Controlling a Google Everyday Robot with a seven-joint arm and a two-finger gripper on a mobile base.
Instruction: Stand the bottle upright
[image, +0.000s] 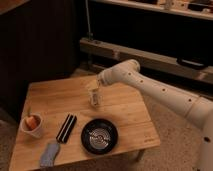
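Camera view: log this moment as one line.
phase: standing bottle | gripper: directly above small white plastic bottle | bottle: upright on wooden table, behind black bowl | grip: cannot tell

We see a wooden table (125, 112); the bottle (94, 98) stands mid-table under the gripper (93, 88); near the left edge, a white cup (32, 125); along the front edge, a grey cloth (49, 154), black ribbed bar (66, 128), black bowl (99, 135).
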